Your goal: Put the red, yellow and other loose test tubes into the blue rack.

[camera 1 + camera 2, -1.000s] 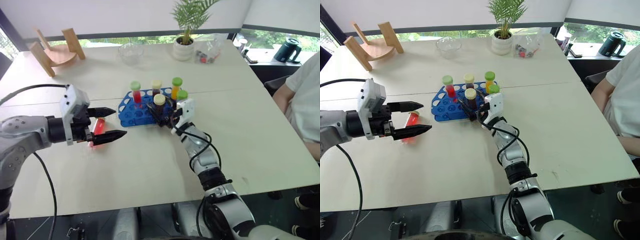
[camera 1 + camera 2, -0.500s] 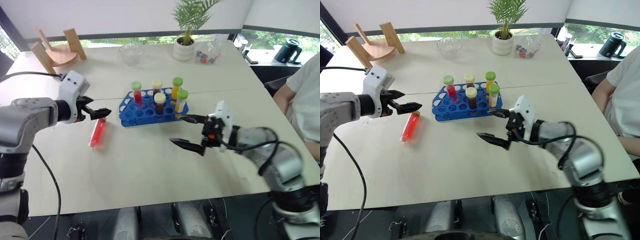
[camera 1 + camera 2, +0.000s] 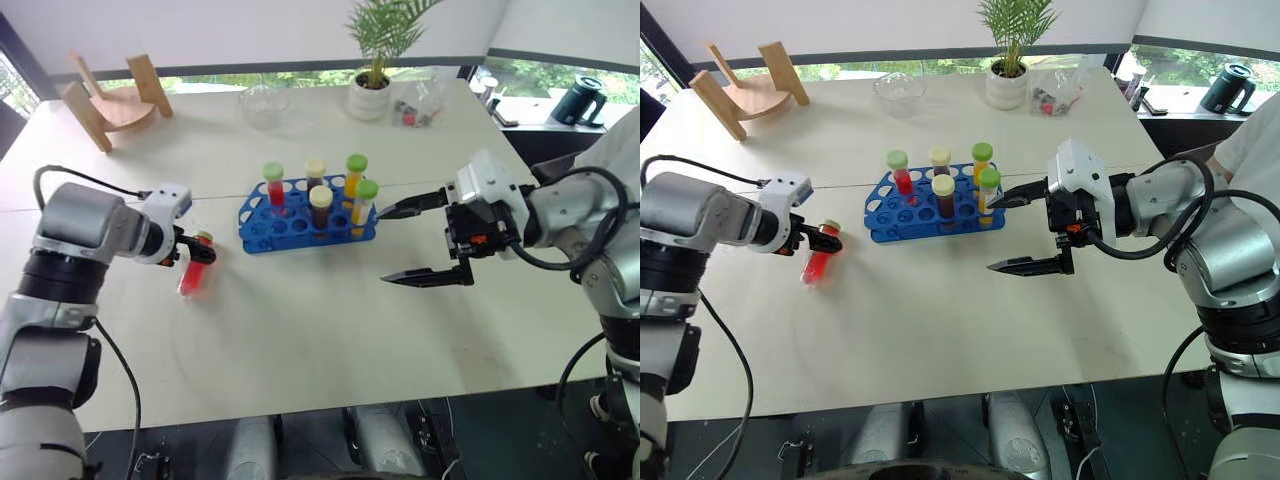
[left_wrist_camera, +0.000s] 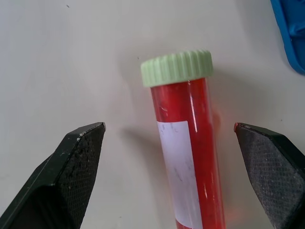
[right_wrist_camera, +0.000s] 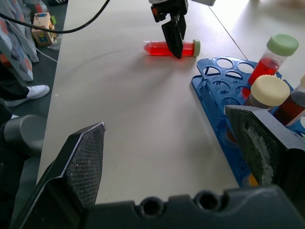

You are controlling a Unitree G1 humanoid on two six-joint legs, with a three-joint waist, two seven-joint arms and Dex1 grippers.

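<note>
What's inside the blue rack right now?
The blue rack holds five capped tubes upright: one red, two dark brown, two orange-yellow. Several holes toward its left end stand empty. The tubes' lower ends are hidden by the rack.

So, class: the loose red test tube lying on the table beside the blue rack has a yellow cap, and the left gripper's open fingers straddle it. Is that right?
Not quite: the red test tube has a pale green cap, as the left wrist view shows. The rest holds: it lies on the table beside the blue rack, straddled by the open left gripper.
</note>
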